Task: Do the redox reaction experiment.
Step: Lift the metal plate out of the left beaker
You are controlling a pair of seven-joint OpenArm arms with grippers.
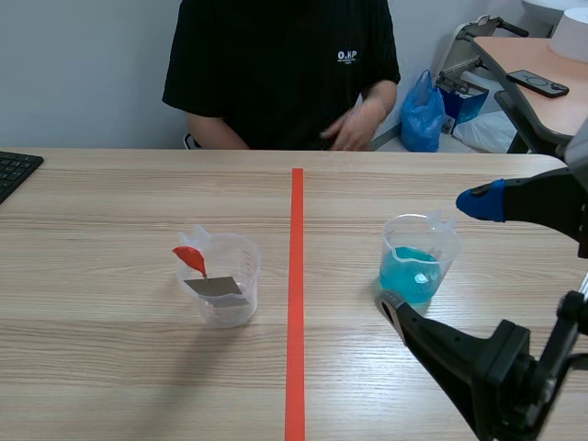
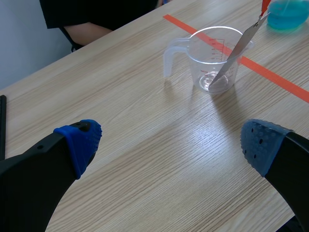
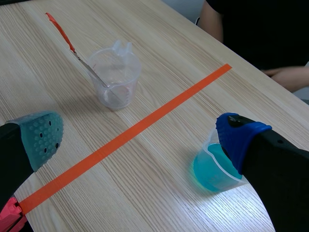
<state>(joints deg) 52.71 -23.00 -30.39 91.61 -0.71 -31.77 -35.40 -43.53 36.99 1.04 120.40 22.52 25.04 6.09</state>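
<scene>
A clear measuring cup [image 1: 227, 280] stands left of the tape line, with a grey metal strip [image 1: 216, 287] bearing a red end leaning inside it. Right of the line stands a cup of blue liquid [image 1: 418, 262]. My right gripper [image 1: 439, 254] hangs open over that cup. In the right wrist view the blue-liquid cup [image 3: 210, 169] is partly hidden behind one blue pad [image 3: 239, 137], and the clear cup [image 3: 116, 75] is farther ahead. My left gripper [image 2: 171, 145] is open above bare table, with the clear cup [image 2: 215, 58] and strip [image 2: 236, 53] ahead of it.
A person in a black shirt [image 1: 285, 64] sits across the table with a hand near its far edge. A keyboard corner [image 1: 14, 173] lies at the far left. The orange tape line [image 1: 296, 294] runs down the table's middle. A blue bag [image 1: 423, 115] sits beyond the table.
</scene>
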